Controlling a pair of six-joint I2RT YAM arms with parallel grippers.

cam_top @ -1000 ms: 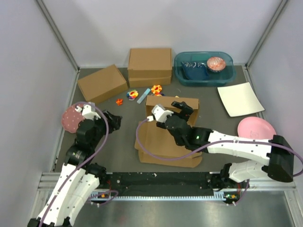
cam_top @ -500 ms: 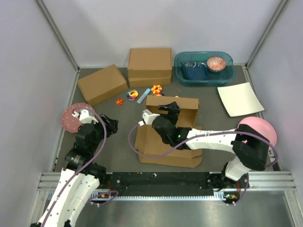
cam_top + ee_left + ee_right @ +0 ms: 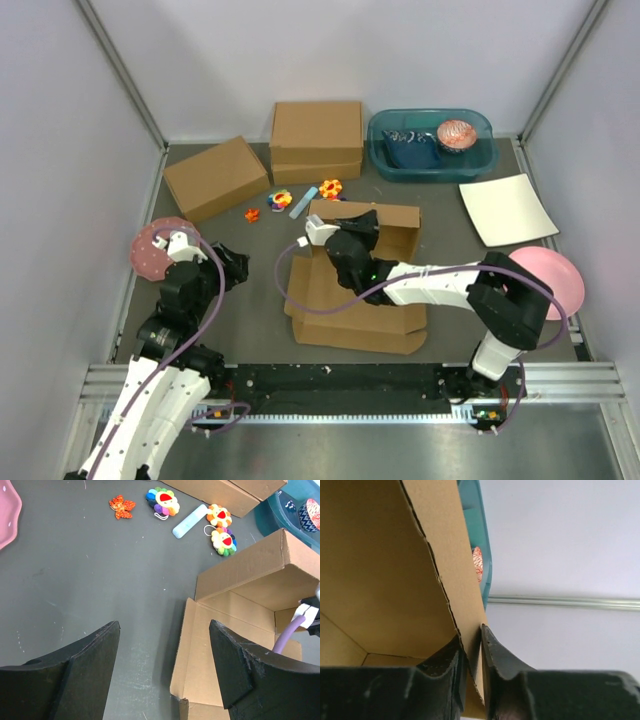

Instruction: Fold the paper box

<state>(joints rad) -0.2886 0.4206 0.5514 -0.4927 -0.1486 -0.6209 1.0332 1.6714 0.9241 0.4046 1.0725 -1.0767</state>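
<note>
The paper box (image 3: 350, 312) lies half-formed in the middle of the table, its base flat and its back wall (image 3: 395, 222) standing up. My right gripper (image 3: 352, 230) reaches over the base and is shut on the edge of that raised cardboard wall (image 3: 385, 570). In the right wrist view both fingers (image 3: 492, 652) pinch the thin panel between them. My left gripper (image 3: 235, 262) hovers open to the left of the box. In the left wrist view its gap (image 3: 164, 625) frames the bare table and the box's left edge (image 3: 187, 655), touching nothing.
Three closed brown boxes (image 3: 215, 176) (image 3: 316, 138) stand at the back. A teal bin (image 3: 430, 146) is at the back right, with a white square plate (image 3: 507, 209) in front of it. Pink plates sit at the left (image 3: 148, 252) and right (image 3: 555, 276). Small colourful toys (image 3: 300, 195) lie behind the box.
My right gripper has moved towards the raised back wall and closed on it. The left arm shifted slightly and stayed open.
</note>
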